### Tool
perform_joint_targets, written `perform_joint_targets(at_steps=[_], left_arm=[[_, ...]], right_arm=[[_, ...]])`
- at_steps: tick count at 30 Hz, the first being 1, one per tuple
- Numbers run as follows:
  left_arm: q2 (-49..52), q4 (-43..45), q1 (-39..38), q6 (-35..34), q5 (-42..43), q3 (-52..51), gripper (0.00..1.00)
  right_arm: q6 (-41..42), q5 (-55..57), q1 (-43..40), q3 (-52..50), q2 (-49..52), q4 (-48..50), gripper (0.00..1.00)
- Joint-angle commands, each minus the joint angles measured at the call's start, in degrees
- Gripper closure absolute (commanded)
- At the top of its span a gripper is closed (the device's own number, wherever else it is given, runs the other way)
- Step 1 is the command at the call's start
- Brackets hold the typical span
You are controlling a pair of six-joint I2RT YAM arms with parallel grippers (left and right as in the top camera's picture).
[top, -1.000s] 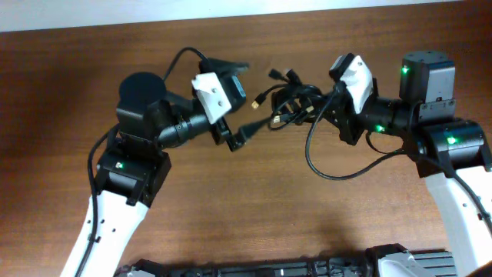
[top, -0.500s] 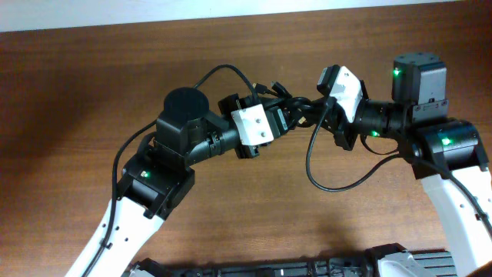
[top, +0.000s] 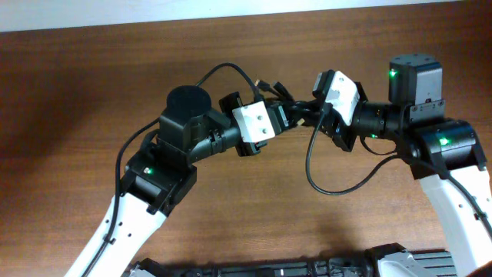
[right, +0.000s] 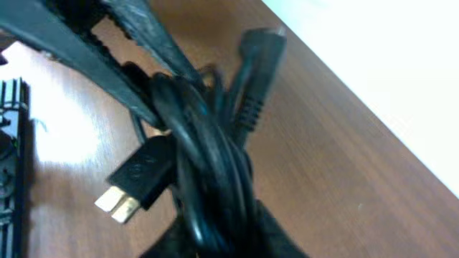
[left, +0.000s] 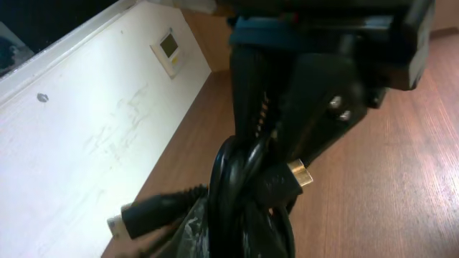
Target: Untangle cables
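Note:
The cables (top: 293, 109) are a bundle of thin black cords held in the air between both grippers, above the table's far middle. My left gripper (top: 281, 117) has come in from the left and is shut on the bundle. My right gripper (top: 307, 112) grips it from the right. In the left wrist view the cables (left: 247, 197) rise from my left gripper (left: 244, 247), with a gold-tipped plug (left: 295, 174) beside them and the right gripper's black fingers (left: 315, 93) above. In the right wrist view the cables (right: 208, 161) sit in my right gripper (right: 215, 242), a metal-tipped plug (right: 128, 188) sticking out.
A white wall (left: 86, 136) runs along the table's far edge, close behind the bundle. The right arm's own thick black wire (top: 330, 174) hangs in a loop below the grippers. Brown wooden tabletop (top: 254, 215) lies all around.
My left arm swung right to the bundle and its jaws closed on the cables. My right arm shifted a little left with the bundle in its fingers.

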Motion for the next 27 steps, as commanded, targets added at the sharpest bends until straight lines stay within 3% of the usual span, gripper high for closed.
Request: perform_joint_targets(at_steps=[1, 2, 4, 5, 9, 12, 15, 18, 21, 23, 24, 27], left_arm=[[0.6, 0.1, -0.2, 0.0, 0.0, 0.8, 1.0], [0.6, 0.2, -0.2, 0.0, -1.0, 0.8, 1.0], [0.6, 0.2, -0.2, -2.1, -5.7, 0.8, 1.0], [0.6, 0.4, -0.2, -3.9, -8.1, 0.8, 1.0], [0.6, 2.7, -0.2, -14.9, -14.6, 0.8, 1.0], [0.6, 4.4, -0.2, -20.8, -14.7, 0.8, 1.0], [0.6, 4.7, -0.2, -23.4, -11.6, 0.8, 1.0], [0.6, 5.2, -0.2, -25.0, -8.2, 0.8, 1.0], [0.6, 5.1, -0.2, -26.1, -6.0, 0.8, 1.0], [0.6, 5.2, -0.2, -26.1, -5.1, 0.8, 1.0], [0.6, 5.4, -0.2, -26.1, -5.2, 0.8, 1.0], [0.6, 6.9, -0.2, -27.0, -6.7, 0.8, 1.0]], right_arm=[[-0.2, -3.1, 0.6, 0.5, -0.6, 0.2, 0.68], [-0.2, -3.1, 0.6, 0.5, -0.6, 0.2, 0.63], [0.0, -2.8, 0.6, 0.5, -0.6, 0.2, 0.4], [0.3, -2.0, 0.6, 0.5, -0.6, 0.2, 0.34], [4.4, 7.6, 0.6, 0.5, -0.6, -0.3, 0.28], [4.9, 8.6, 0.6, 0.5, -0.6, -0.6, 0.3], [4.9, 8.6, 0.6, 0.5, -0.6, -0.4, 0.36], [4.9, 8.6, 0.6, 0.5, -0.6, 1.2, 0.54], [4.9, 8.6, 0.6, 0.5, -0.6, 3.0, 0.63], [4.9, 8.6, 0.6, 0.5, -0.6, 3.3, 0.92], [4.9, 8.5, 0.6, 0.5, -0.6, 3.1, 0.96], [4.9, 8.6, 0.6, 0.5, -0.6, 1.9, 0.96]])
